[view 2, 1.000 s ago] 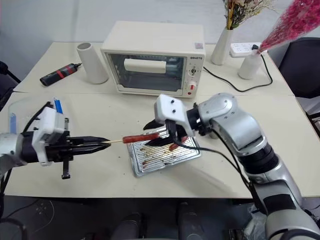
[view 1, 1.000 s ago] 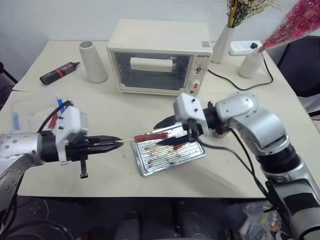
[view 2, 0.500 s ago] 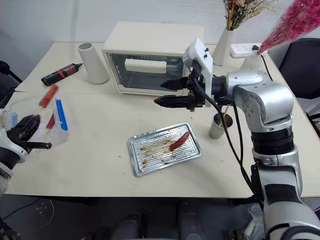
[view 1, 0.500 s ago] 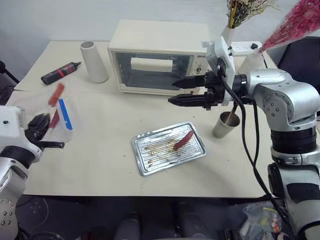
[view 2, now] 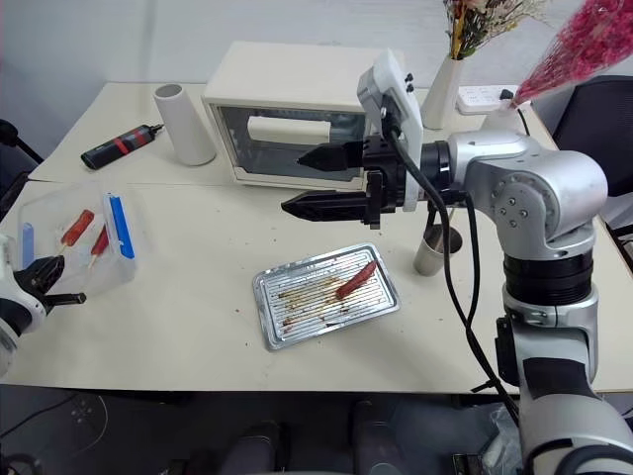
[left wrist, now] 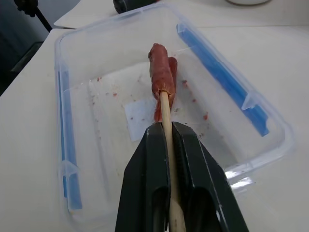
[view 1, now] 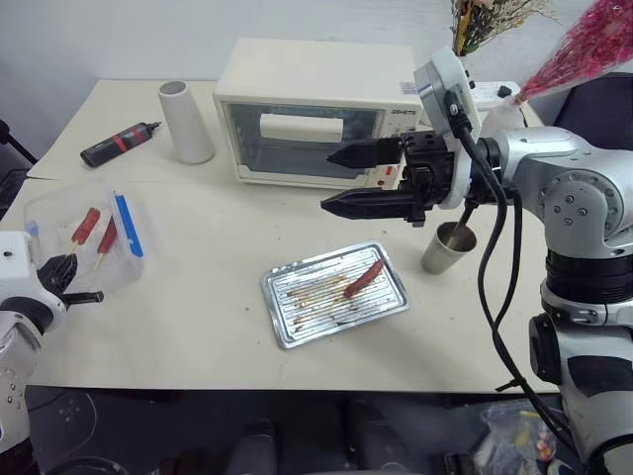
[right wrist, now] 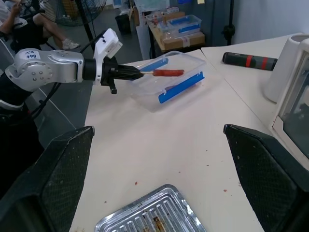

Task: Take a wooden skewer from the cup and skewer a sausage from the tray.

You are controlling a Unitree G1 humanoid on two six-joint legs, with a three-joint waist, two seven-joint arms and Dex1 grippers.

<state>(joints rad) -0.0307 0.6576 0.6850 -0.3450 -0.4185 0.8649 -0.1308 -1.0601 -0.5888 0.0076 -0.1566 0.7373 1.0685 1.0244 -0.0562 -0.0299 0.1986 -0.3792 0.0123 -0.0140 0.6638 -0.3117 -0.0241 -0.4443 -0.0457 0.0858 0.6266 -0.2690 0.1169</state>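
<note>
My left gripper [left wrist: 166,126] is shut on the wooden skewer [left wrist: 166,113]. The red-orange sausage [left wrist: 159,72] is threaded on the skewer's far end. It hangs over a clear plastic box [left wrist: 63,96] at the table's left edge, and a second sausage lies just under it. From the right wrist view the same skewered sausage [right wrist: 169,72] points into that box. My right gripper [view 1: 328,180] is open and empty, raised in front of the oven above the tray [view 1: 297,322]. One red sausage [view 1: 364,278] lies on the tray. The grey cup [view 1: 447,247] stands just right of the tray.
A cream toaster oven [view 1: 312,109] stands behind the tray, with a tall white cylinder [view 1: 186,121] and a black-and-red tool [view 1: 117,144] to its left. White vases and a power strip [view 1: 485,94] sit at the back right. A person [right wrist: 36,26] sits beyond the table.
My left arm swung left from the tray to the plastic box, carrying the skewered sausage. My right gripper let go of the sausage, opened wide and rose from the tray to in front of the oven.
</note>
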